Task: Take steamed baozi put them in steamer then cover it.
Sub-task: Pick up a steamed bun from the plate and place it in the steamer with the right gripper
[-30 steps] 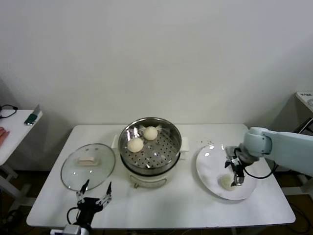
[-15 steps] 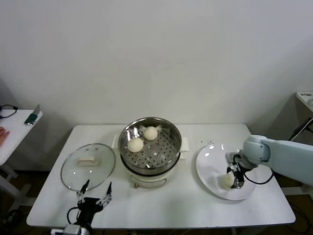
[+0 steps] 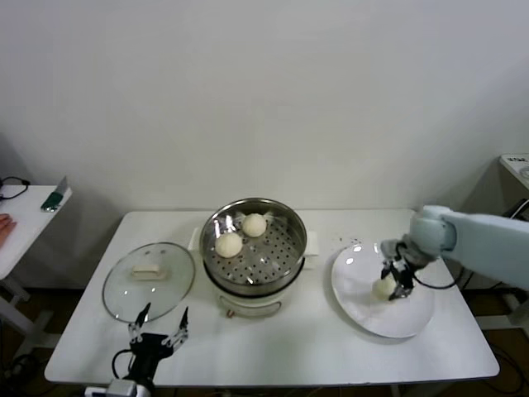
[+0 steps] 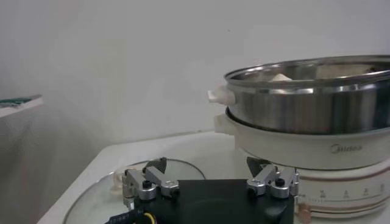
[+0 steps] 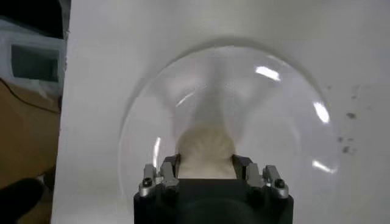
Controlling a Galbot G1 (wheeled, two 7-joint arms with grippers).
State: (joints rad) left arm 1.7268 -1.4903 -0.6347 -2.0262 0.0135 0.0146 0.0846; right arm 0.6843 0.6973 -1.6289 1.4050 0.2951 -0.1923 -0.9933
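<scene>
Gripping baozi (image 3: 383,287) | right gripper (image 3: 391,285) clamped on it over plate (image 3: 355,289) | left gripper (image 3: 157,331) spread wide

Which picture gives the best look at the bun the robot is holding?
The right wrist view: the bun sits close up between the jaws. The head view shows it small, over the plate. The left wrist view misses it.

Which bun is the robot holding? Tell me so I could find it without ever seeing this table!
Find the white table, then look on the robot's right side for the flat white plate. Just above that plate, the right gripper is shut on one cream-white bun. The other two buns sit inside the shiny steel steamer in the middle, with nothing gripping them.
</scene>
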